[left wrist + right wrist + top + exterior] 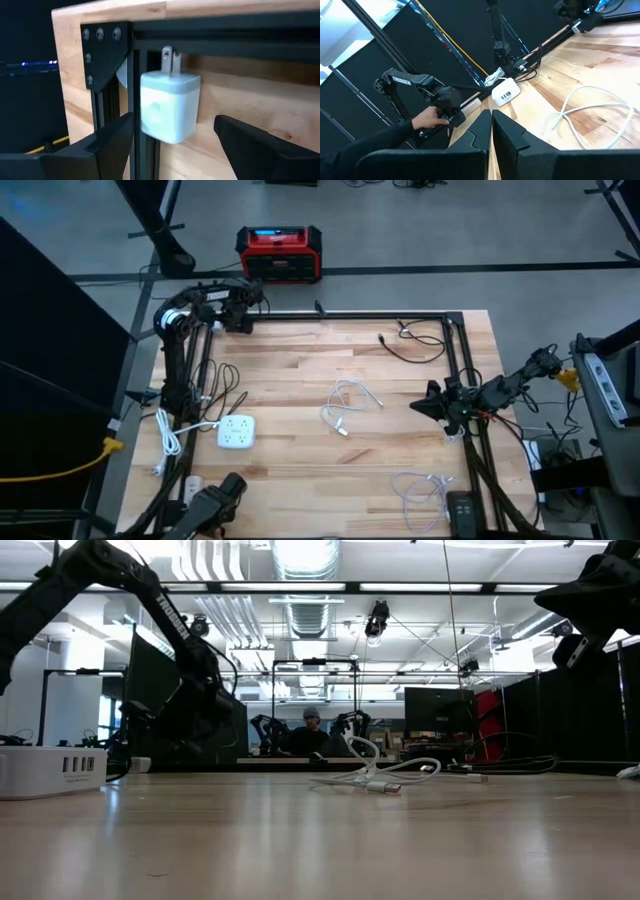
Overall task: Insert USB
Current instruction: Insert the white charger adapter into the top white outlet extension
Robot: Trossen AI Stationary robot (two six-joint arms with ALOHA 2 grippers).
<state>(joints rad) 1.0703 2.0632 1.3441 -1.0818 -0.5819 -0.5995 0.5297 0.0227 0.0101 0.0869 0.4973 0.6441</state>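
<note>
Charger (pixel 167 106) plug prongs in full view against frame, left pincer (pixel 180 145) spread beside it

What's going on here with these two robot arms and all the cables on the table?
Not much handling yet. The left hand is open at the table's far left corner, its fingers either side of a white wall charger without gripping it. The right hand is shut and empty over the right edge. A white USB cable lies loose mid-table, and the white charging hub sits near the left edge with nothing visibly plugged in by the robot.
</note>
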